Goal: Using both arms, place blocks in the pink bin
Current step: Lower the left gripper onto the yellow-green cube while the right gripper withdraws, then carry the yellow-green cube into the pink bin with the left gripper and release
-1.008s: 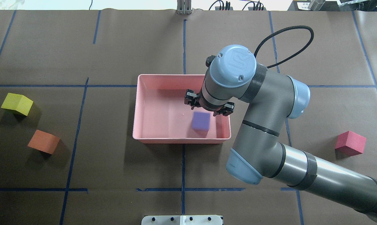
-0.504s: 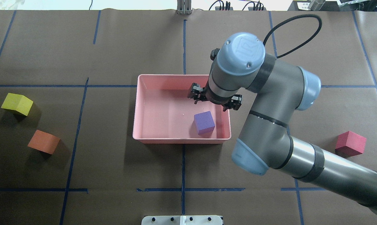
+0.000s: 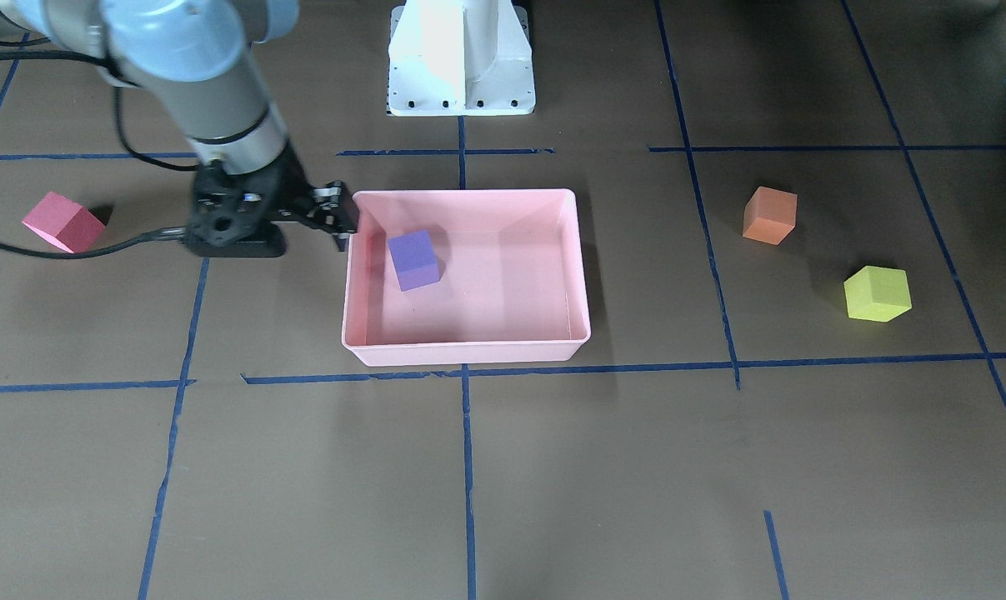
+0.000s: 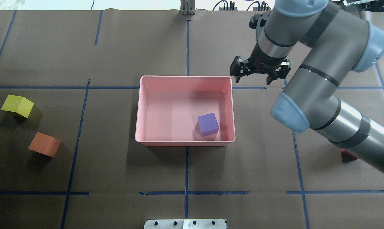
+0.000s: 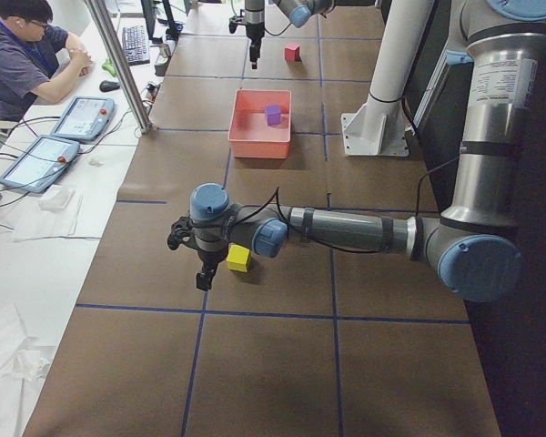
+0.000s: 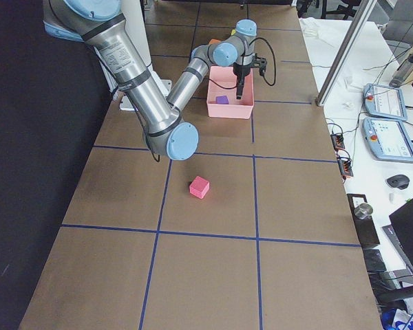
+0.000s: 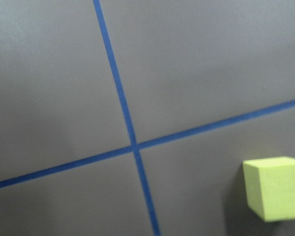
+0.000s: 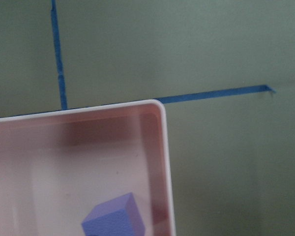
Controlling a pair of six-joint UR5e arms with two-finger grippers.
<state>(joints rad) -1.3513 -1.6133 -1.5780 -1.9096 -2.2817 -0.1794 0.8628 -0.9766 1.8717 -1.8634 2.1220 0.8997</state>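
One of four in: purple foam cube (image 4: 207,124) lies inside shallow pale-pink plastic bin (image 4: 185,77), mid-counter. My right jaws spread, empty, just right of bin. Left jaws near yellow-green foam cube (image 5: 239,258), left edge; spread. Next, I judge: right goes for red-pink foam cube (image 3: 62,221), right edge.

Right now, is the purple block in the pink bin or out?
In. The purple block sits on the floor of the pink bin, inside its walls, near a corner; the right claw is open outside the rim.

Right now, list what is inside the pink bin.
Only the purple block sits inside the pink bin, near one corner. Nothing covers the bin's floor in the overhead view.
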